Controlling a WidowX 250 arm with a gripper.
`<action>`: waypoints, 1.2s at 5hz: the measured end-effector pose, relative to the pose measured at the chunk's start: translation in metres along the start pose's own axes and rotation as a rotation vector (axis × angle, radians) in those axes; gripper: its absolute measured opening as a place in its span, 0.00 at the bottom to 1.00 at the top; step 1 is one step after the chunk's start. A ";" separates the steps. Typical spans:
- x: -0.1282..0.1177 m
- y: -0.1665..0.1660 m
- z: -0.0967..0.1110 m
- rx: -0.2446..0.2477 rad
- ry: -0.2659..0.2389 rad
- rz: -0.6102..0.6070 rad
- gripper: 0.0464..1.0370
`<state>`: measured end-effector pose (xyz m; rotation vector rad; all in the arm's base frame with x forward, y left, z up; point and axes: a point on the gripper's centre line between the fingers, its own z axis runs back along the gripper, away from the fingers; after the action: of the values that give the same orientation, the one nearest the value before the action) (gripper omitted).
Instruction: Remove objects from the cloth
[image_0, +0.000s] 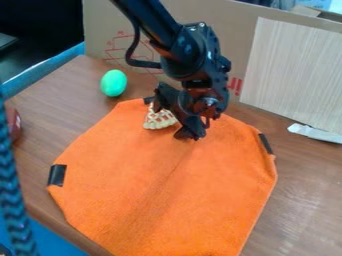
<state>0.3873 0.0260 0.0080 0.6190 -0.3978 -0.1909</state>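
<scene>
Take the cloth as a clock face, twelve at its far edge. Nearest, the orange cloth (160, 190) spreads on the wooden table (304, 200), with a faint crease near its middle. A blue braided cord (13, 200) stands beyond it toward nine, and a black patch (57, 175) marks the nine o'clock edge. A red thing (13, 123), cut off by the view, sits outside toward ten; another black patch (266, 143) is at two.

The toy pie (159, 120), tan with a pale lattice, lies on the cloth close to twelve. It looks light and fairly stiff, probably smooth plastic, so it could slip if pinched at its thin rim; little seems fragile. A low hold across its two opposite sides should suit it, without catching the soft cloth. The gripper (175, 118) is also at twelve, fingers spread just to the right of the toy pie; whether they touch it I cannot tell.

Farther off, a white strip (315, 133) lies off the cloth toward two, and a green egg (113, 83) rests on the table toward eleven. Behind, the cardboard (234, 30) carries red lettering and line drawings; no writing is seen on the toy pie.
</scene>
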 end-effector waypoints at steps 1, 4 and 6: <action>0.005 0.001 -0.002 0.015 0.004 0.006 0.94; 0.002 0.002 -0.002 0.023 0.018 -0.019 0.21; -0.002 0.005 -0.001 0.054 0.036 -0.041 0.08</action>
<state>0.3857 0.0307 0.0093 0.6833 -0.3571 -0.2085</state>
